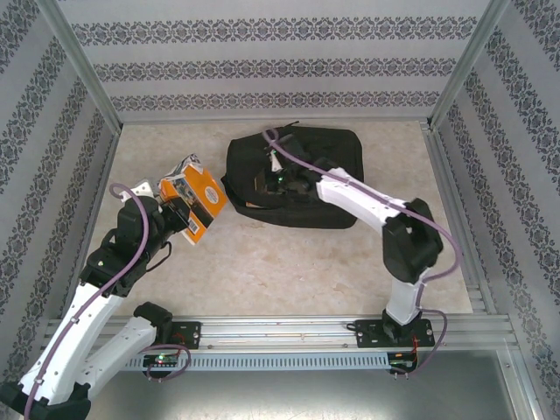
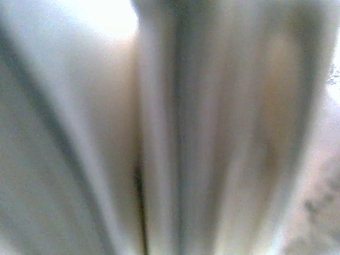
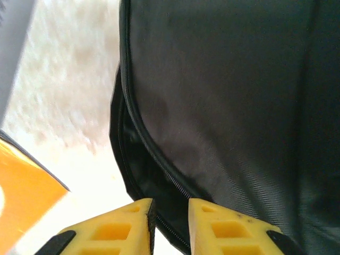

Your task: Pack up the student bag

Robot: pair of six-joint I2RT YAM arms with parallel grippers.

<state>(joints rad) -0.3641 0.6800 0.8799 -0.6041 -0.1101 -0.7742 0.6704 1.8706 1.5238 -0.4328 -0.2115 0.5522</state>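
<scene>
The student bag point(image 1: 324, 179), a large black soft fabric backpack with a zipper along its edge, lies flat on the far middle of the beige marbled table point(image 1: 289, 262), just right of centre. The right arm reaches forward over the bag's left part, and the right gripper point(image 3: 170, 223) hangs low at its left rim. In the right wrist view its two yellow fingertips point(image 3: 122, 231) stand close together with only a narrow slit between them, and the bag's zippered seam runs down into that slit. The fingertips do not pinch the fabric. Just beside the bag's left edge, apart from it and lifted off the table, is an orange-covered paperback book point(image 1: 199, 199) with a white label on its cover, tilted with one corner up. The left gripper point(image 1: 181, 213) is clamped on the near end of this book. The left wrist view looks at its cream page edges from very close, and they are blurred. A silver aluminium rail point(image 1: 289, 331) carrying both arm bases runs along the near edge, and patterned grey-and-white walls point(image 1: 280, 66) close in the table.
</scene>
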